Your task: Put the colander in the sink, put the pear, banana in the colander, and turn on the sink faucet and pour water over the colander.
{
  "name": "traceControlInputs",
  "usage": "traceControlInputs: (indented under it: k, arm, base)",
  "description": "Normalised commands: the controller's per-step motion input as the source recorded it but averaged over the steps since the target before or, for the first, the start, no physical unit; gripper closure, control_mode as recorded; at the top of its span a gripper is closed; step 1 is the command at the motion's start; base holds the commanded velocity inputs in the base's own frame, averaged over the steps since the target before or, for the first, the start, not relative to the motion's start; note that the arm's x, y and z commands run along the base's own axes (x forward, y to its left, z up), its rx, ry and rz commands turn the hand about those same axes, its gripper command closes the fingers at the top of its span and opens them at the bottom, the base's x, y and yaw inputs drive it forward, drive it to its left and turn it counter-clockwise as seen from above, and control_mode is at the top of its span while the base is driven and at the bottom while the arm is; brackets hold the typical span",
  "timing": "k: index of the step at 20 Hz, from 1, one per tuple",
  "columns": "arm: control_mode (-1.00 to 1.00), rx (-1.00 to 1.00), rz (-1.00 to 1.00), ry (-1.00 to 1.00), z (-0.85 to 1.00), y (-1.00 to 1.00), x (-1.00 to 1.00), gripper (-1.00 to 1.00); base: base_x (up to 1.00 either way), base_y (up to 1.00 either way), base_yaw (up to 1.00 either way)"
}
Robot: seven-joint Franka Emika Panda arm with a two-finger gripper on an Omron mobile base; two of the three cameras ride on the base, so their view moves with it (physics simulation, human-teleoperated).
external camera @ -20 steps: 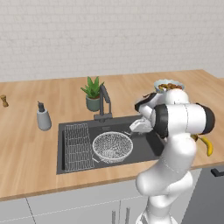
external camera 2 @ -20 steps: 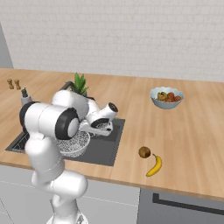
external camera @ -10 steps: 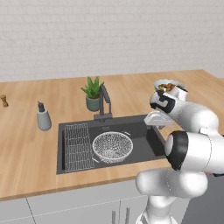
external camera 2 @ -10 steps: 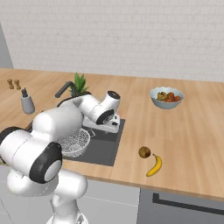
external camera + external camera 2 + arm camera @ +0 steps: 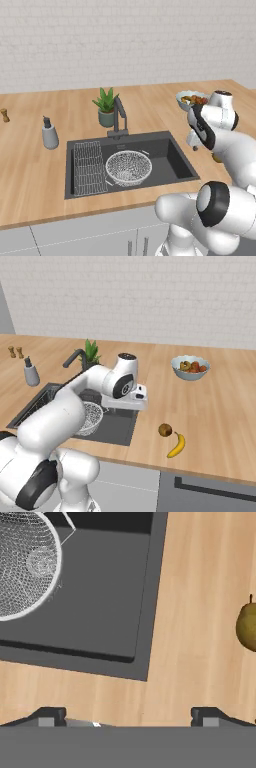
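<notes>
The wire-mesh colander (image 5: pixel 129 167) sits in the dark sink (image 5: pixel 167 156), right of the ribbed rack (image 5: pixel 89 165). In the hand view the colander (image 5: pixel 22 567) is at the upper left and the sink floor (image 5: pixel 100 607) beside it. My gripper (image 5: pixel 127 721) is open and holds nothing. It hovers over the wooden counter just past the sink's right rim. The pear (image 5: pixel 247 626) lies on the counter at the hand view's right edge. From the right base view, the pear (image 5: pixel 165 430) and the banana (image 5: pixel 176 445) lie together near the counter's front. The faucet (image 5: pixel 119 114) stands behind the basin.
A glazed fruit bowl (image 5: pixel 190 367) holds small red-orange fruits at the back right. A potted plant (image 5: pixel 106 107) stands next to the faucet and a grey soap dispenser (image 5: pixel 49 133) left of the sink. Two small shakers (image 5: pixel 15 351) stand far left.
My arm has swung right, from over the colander in the sink to above the counter past the sink's right rim. The colander has stayed where it was.
</notes>
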Motion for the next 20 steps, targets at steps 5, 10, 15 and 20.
traceControlInputs:
  k: [5, 10, 15, 20]
  arm:
    - [-1.0, -0.18, 0.0, 0.0, 0.02, -0.75, -0.12, -1.0]
    - [-1.0, -0.1, 0.03, 0.0, 0.0, -0.49, 0.01, -1.0]
    - [-1.0, -0.05, 0.09, 0.03, -0.03, -0.41, 0.19, -1.0]
    - [-1.0, -0.01, 0.07, 0.03, -0.2, -0.43, 0.22, -1.0]
  base:
    - [0.0, 0.0, 0.0]
    - [0.0, 0.0, 0.0]
    - [0.0, 0.0, 0.0]
    - [0.0, 0.0, 0.0]
